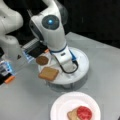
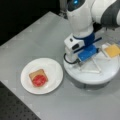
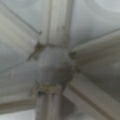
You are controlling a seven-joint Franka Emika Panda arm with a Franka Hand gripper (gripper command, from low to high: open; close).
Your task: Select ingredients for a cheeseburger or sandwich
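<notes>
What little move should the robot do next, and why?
Probably slide sideways off the tray's middle toward one piece, perhaps the patty. The gripper hangs over the hub of the round tray, where the wrist view shows only dividers and nothing to pick. The plate holds just toast under a tomato, so the stack looks unfinished.

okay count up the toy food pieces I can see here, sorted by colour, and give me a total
Brown: 3, the toast and round patty on the divided tray, plus the toast on the plate
Red: 1, the tomato on that toast
Yellow: 1, the cheese on the tray
Total: 5
</notes>
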